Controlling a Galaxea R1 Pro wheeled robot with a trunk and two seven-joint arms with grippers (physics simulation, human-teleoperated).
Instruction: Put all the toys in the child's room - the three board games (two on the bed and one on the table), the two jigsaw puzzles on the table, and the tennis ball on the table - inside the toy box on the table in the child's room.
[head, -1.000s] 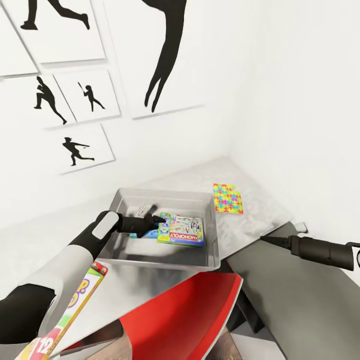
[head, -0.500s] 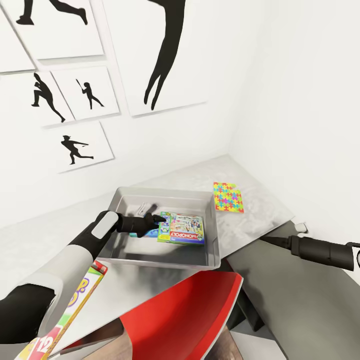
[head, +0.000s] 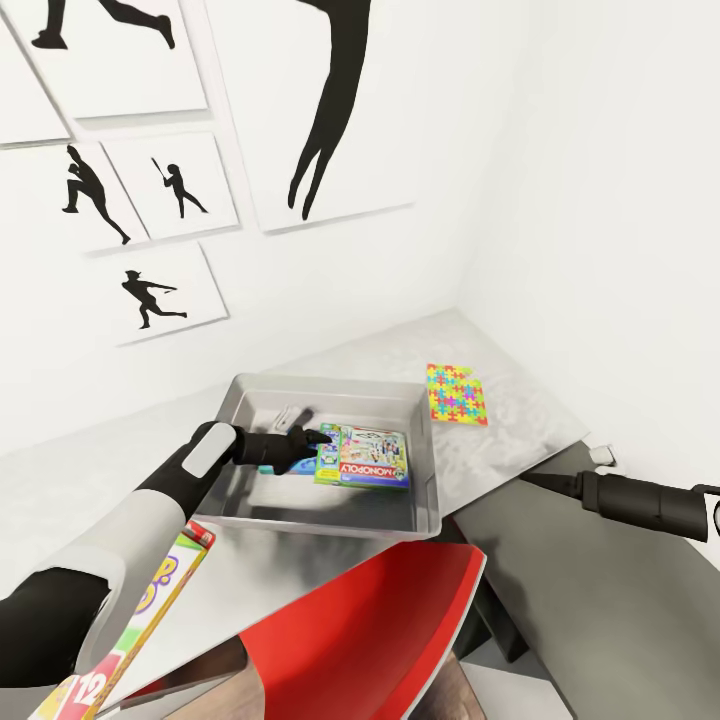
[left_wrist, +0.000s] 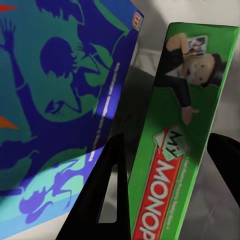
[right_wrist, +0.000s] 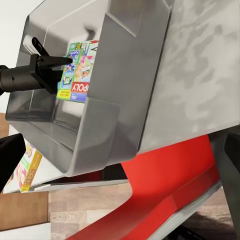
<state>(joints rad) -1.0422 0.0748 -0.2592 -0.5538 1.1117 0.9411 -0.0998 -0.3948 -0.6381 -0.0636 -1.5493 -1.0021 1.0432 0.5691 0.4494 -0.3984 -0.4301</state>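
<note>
Your left gripper (head: 318, 437) has its fingers spread around the green Monopoly box (head: 364, 460) lying inside the grey toy box (head: 425, 480) on the tabletop (head: 500, 420), and up close a blue box (left_wrist: 60, 100) sits just beside it.

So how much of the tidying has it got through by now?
Two games lie in the toy box: the Monopoly box and a blue game beside it. The left pincer is inside the box with its fingers either side of the Monopoly's edge; whether it grips is unclear. Left: the jigsaw puzzle on the table and the Skip-Bo box near the front. The other toys can't be judged.
</note>
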